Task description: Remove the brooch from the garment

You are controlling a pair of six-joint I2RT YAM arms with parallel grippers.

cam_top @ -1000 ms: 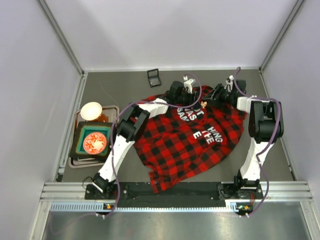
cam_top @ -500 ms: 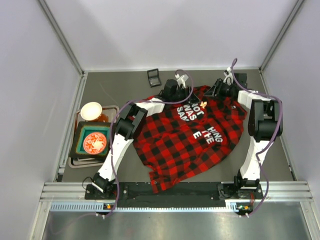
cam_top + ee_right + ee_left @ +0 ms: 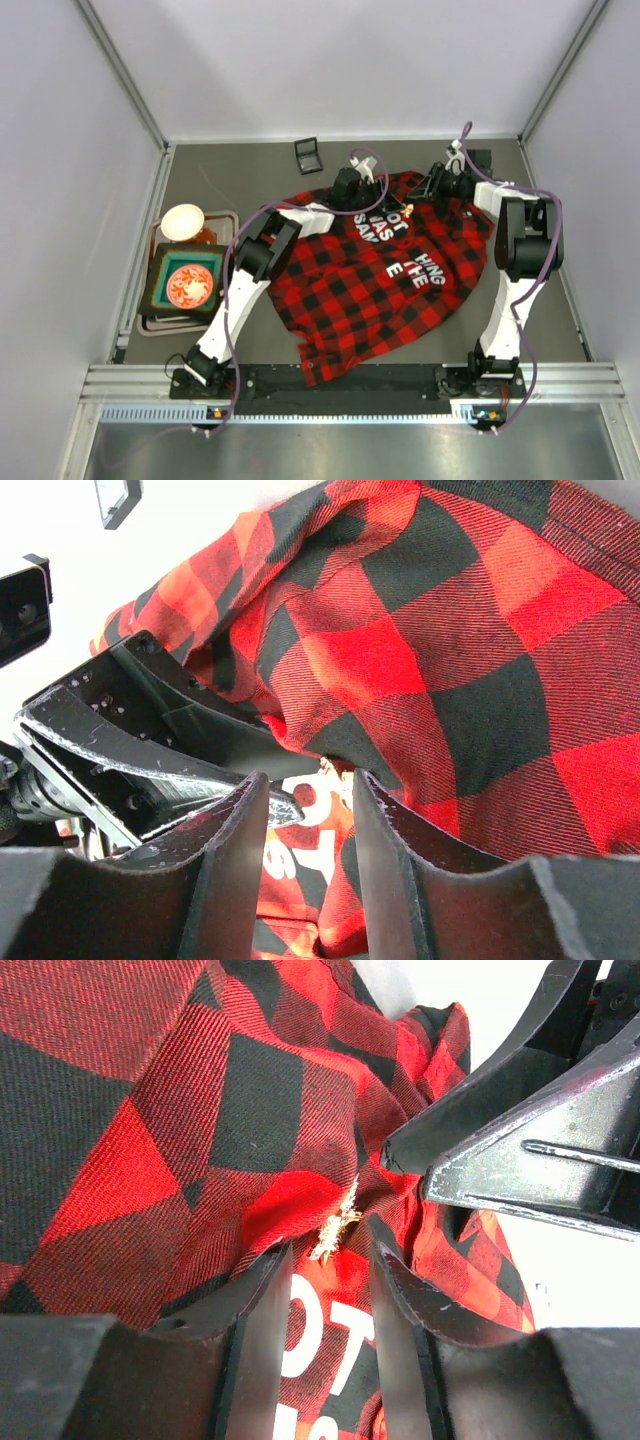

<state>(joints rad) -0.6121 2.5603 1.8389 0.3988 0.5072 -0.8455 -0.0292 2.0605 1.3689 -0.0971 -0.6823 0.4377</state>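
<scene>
The garment [image 3: 385, 275], a red-and-black plaid shirt with white lettering, lies spread across the middle of the table. The brooch [image 3: 337, 1225], a tiny pale sparkly pin, sits on a raised fold by the letters; from above the brooch [image 3: 408, 209] is a small speck. My left gripper [image 3: 330, 1250] stands open, its tips on either side of the pin and just short of it. My right gripper [image 3: 305, 780] comes in from the opposite side, also open, nothing between its fingers. In the top view the left gripper [image 3: 388, 204] and right gripper [image 3: 420, 194] nearly meet over the pin.
A small black square box [image 3: 308, 155] lies on the table behind the shirt. At the left a tray [image 3: 150, 322] carries a pale bowl [image 3: 183, 222] and a teal dish with red contents [image 3: 190, 283]. Walls close in on three sides.
Both wrists shifted slightly near the shirt's collar end. The right gripper has edged back toward the brooch, and the left wrist has settled a little nearer it.
</scene>
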